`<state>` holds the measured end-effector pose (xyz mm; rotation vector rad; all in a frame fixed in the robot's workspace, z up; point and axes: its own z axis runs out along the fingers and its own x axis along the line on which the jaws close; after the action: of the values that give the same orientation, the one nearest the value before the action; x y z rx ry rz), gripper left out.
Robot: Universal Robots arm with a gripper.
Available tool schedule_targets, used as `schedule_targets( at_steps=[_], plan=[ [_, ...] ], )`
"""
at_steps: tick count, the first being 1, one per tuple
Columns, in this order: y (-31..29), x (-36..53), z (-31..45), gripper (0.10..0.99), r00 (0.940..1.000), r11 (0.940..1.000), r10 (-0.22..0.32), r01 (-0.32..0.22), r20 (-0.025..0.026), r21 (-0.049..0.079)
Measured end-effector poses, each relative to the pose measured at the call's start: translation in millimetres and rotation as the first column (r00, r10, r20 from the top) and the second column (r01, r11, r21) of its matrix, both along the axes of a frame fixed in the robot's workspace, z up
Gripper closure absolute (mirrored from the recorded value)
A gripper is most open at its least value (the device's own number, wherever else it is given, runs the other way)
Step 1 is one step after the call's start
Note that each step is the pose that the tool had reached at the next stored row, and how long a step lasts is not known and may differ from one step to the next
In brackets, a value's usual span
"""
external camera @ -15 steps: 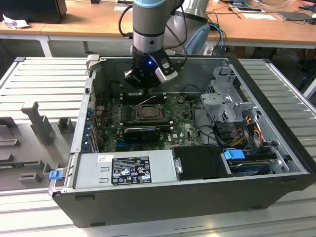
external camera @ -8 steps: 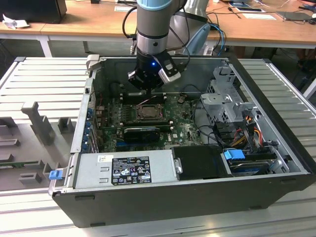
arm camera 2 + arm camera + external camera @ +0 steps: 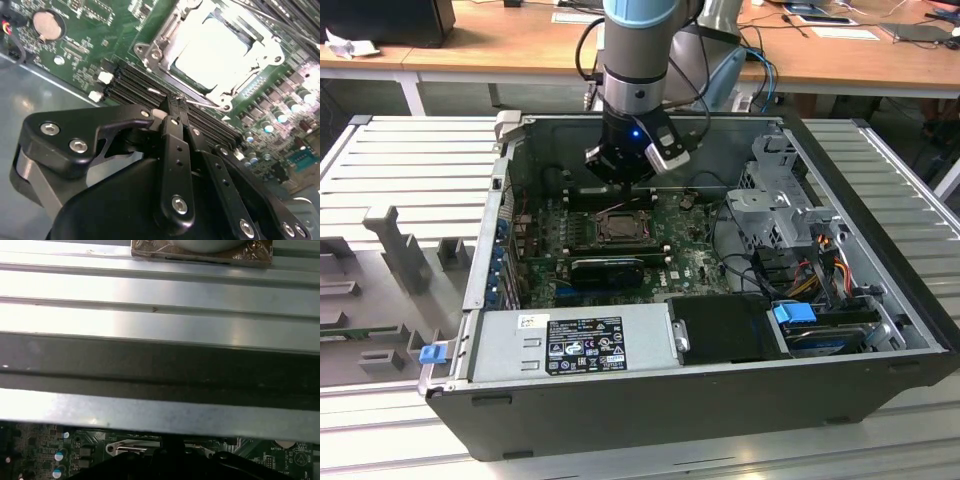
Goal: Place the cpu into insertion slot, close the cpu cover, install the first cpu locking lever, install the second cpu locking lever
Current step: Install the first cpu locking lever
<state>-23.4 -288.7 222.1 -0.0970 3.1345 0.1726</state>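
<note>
The cpu (image 3: 212, 47) lies flat in the insertion slot (image 3: 617, 228), its pale top glaring bright in the second wrist view. The cpu cover (image 3: 159, 40) is down around it as a metal frame. A thin wire lever (image 3: 207, 102) runs along the socket edge nearest my fingers. My gripper (image 3: 172, 102) hovers just behind the socket over the black memory slots (image 3: 132, 80), its fingers together with nothing between them. In the exterior view the gripper (image 3: 623, 170) hangs inside the open computer case, behind the socket.
The green motherboard (image 3: 680, 250) carries more black memory slots (image 3: 608, 268) in front of the socket. A grey power supply (image 3: 575, 340) fills the case front, a drive cage (image 3: 775, 205) and cables the exterior view's right. The case wall (image 3: 160, 365) rises close behind my wrist.
</note>
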Motion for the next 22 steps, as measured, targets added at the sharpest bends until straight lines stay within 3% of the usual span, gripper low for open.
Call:
schedule_targets(
  at_steps=[5, 14, 22],
  plan=[
    [0.1, 6.3, -7.1, 0.98, 1.0, 1.0, 0.0, 0.0, 0.0, 0.0],
    [0.0, 7.2, -13.2, 0.98, 1.0, 1.0, 0.0, 0.0, 0.0, -0.002],
    [0.1, 8.6, -17.5, 0.98, 1.0, 0.9999, 0.0, 0.0, 0.0, -0.015]
  ],
)
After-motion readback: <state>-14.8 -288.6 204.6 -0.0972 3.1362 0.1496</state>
